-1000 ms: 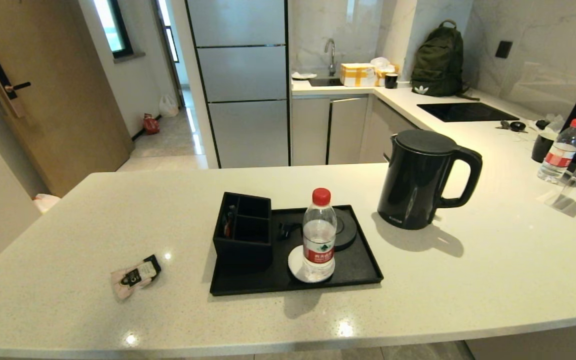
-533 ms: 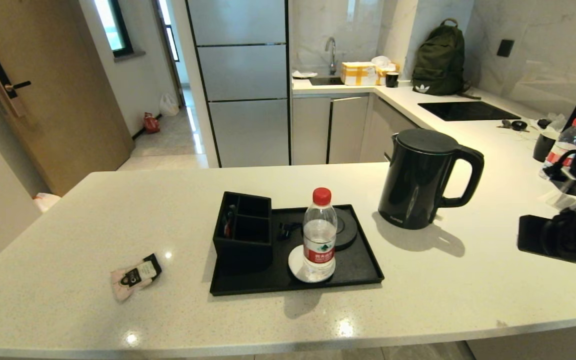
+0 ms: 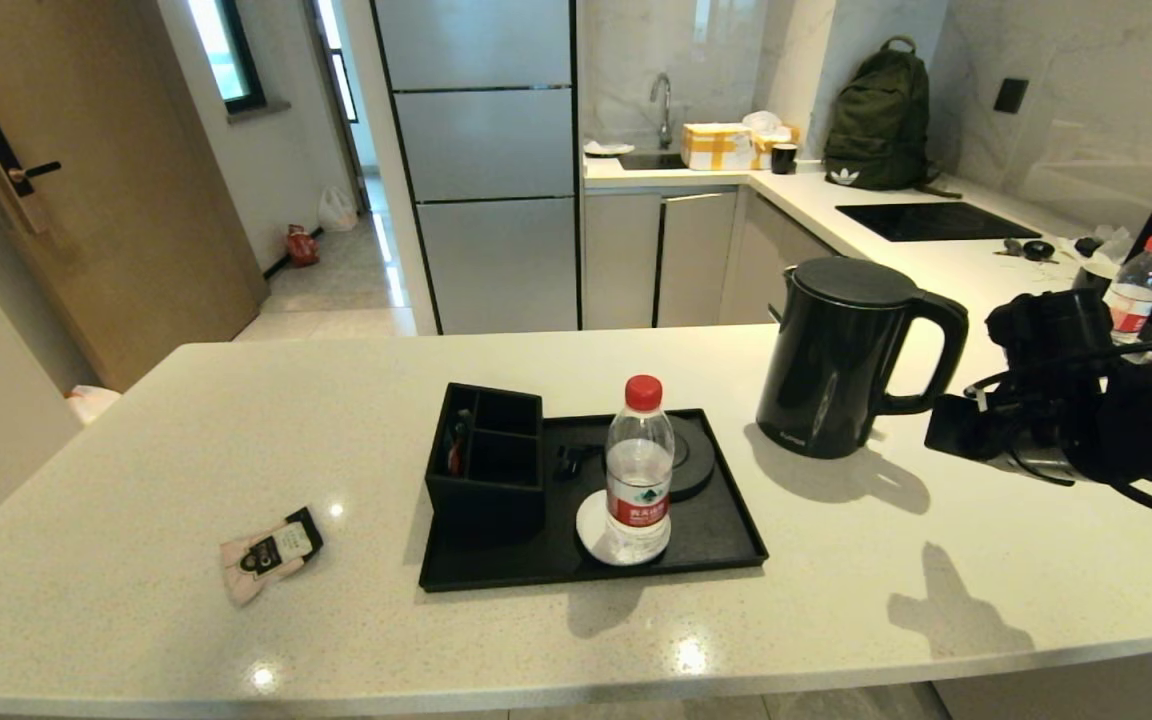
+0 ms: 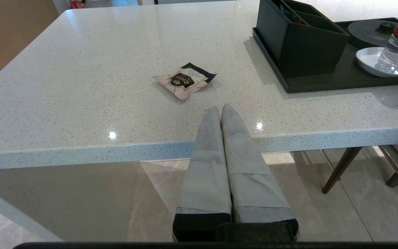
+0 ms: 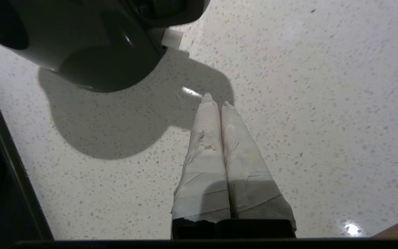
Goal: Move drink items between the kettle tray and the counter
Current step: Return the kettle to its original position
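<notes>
Kettle: the kettle (image 3: 836, 360) stands upright on the worktop (image 3: 236, 420), right of the tray (image 3: 716, 540); handle points right, spout far-left.
Sachet: the sachet (image 3: 271, 553) lies flat near-left, black end pointing far-right.
Right tool: the right tool (image 5: 218, 100) is pressed closed, hanging above the worktop beside the kettle's handle.
Left tool: the left tool (image 4: 219, 110) is closed, empty, at the near edge.

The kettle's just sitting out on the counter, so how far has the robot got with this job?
Nothing looks done yet. The kettle stands on the counter, off the tray, whose round base is bare. The sachet lies on the counter too. In hand: the right hand, shut and empty, is above the counter near the kettle's handle. The left hand waits shut at the counter's edge. Both moves remain.
</notes>
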Controlling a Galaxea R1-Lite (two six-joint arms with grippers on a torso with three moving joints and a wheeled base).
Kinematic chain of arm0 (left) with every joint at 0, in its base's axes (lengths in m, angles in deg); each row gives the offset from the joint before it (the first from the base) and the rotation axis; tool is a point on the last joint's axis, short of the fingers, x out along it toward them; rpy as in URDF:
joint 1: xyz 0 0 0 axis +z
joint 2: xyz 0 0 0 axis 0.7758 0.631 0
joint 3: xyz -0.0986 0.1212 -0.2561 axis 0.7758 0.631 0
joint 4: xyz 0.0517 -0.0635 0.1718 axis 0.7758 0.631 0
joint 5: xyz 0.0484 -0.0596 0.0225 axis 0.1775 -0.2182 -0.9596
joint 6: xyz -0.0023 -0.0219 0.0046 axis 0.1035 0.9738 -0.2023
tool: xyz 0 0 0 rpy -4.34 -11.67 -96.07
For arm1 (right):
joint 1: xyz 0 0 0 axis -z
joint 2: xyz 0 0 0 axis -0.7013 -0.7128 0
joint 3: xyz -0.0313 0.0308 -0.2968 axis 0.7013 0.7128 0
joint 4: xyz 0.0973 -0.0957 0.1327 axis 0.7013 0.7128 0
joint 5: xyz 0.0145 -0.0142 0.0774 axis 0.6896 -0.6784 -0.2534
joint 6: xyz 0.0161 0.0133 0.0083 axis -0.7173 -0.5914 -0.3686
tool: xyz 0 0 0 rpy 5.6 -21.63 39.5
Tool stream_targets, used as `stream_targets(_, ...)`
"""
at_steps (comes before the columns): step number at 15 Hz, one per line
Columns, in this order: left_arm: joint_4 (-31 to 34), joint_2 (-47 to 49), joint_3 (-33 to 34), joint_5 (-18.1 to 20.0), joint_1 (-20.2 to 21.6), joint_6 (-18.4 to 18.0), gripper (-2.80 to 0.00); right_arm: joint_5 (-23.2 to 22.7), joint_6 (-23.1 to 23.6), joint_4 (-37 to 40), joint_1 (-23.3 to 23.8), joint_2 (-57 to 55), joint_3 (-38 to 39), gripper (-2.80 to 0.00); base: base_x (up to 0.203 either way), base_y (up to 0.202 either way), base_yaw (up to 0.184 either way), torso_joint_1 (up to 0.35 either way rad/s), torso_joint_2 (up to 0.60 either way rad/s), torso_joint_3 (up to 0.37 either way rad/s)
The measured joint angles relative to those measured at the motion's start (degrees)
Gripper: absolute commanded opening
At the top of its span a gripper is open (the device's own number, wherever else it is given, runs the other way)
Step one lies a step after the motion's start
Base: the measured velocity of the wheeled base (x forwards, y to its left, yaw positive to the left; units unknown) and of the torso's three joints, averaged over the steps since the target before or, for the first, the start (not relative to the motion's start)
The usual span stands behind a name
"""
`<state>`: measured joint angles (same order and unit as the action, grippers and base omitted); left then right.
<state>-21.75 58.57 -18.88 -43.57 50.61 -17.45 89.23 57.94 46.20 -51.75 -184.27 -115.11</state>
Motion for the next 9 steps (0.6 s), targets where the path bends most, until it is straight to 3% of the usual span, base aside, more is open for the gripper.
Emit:
stream_targets(6,0.0,0.0,0.0,-0.1,0.0,0.0,-2.8,1.1,0.0,-4.4,-0.5,-2.9,-0.5,-2.8,0.0,0.0,0.0,0.0,0.0,0.0)
stream_targets(7,0.0,0.0,0.0,-0.1,0.0,0.0,-2.8,2.1,0.3,-5.5,-0.5,-3.6,-0.9,0.0,0.0,0.0,0.0,0.0,0.0,0.0)
stream_targets(9,0.0,0.0,0.0,0.0,0.0,0.0,-2.8,3.3,0.6,-5.8,-0.5,-4.5,-1.6,0.0,0.0,0.0,0.0,0.0,0.0,0.0)
